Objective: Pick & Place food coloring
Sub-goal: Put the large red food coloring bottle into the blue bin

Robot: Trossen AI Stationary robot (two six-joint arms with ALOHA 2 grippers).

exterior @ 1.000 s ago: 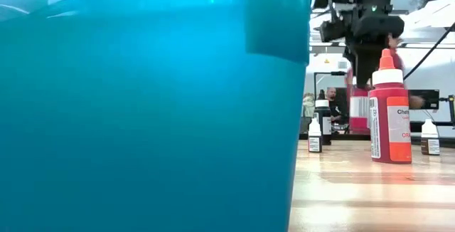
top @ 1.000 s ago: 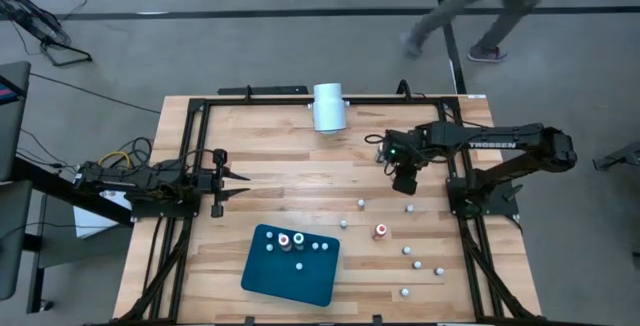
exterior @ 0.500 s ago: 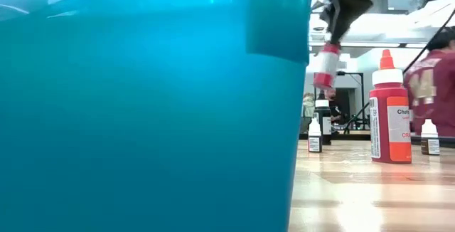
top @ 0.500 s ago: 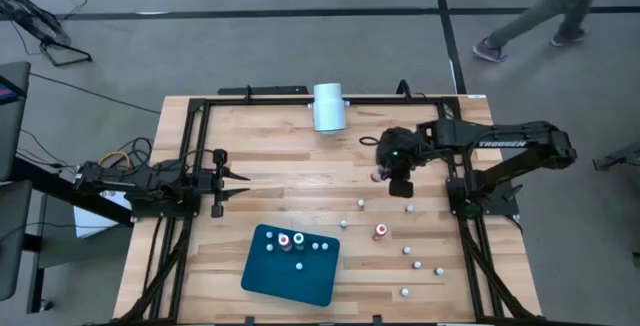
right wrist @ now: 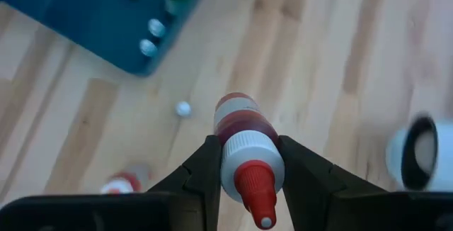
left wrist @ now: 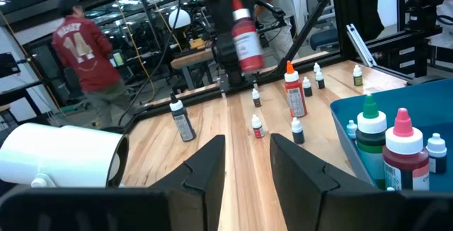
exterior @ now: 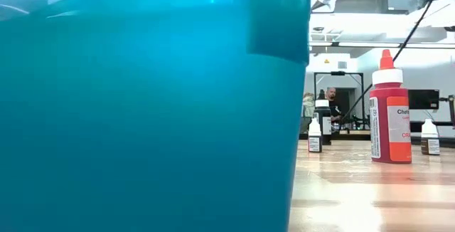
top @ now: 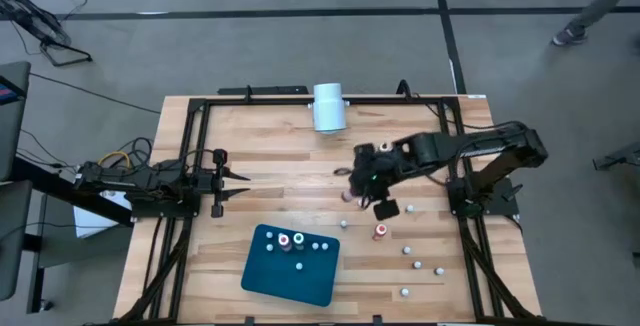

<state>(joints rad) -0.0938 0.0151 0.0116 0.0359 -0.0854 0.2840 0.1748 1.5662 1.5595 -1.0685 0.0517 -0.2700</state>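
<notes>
Nearest the table-level camera stands the flat dark teal tray (top: 290, 266), its wall filling most of that view; several white-capped bottles already stand in it, which marks it, by my reading, as the drop-off. Beyond it on the pale wooden table (top: 270, 146) stands a red squeeze bottle with a white collar and orange tip (exterior: 389, 111), with smaller dark bottles near it — the ones not yet collected.

Above mid-table the right gripper (right wrist: 244, 171) hangs clear of the wood, fingers clamped on the white collar of a pink-red food coloring bottle (right wrist: 241, 128), which hangs below them. It looks to be mid-carry.

Farther off, the left gripper (left wrist: 248, 164) waits at the table's left edge, fingers parted and empty. At the far edge lies a large white cylinder (top: 328, 106).
</notes>
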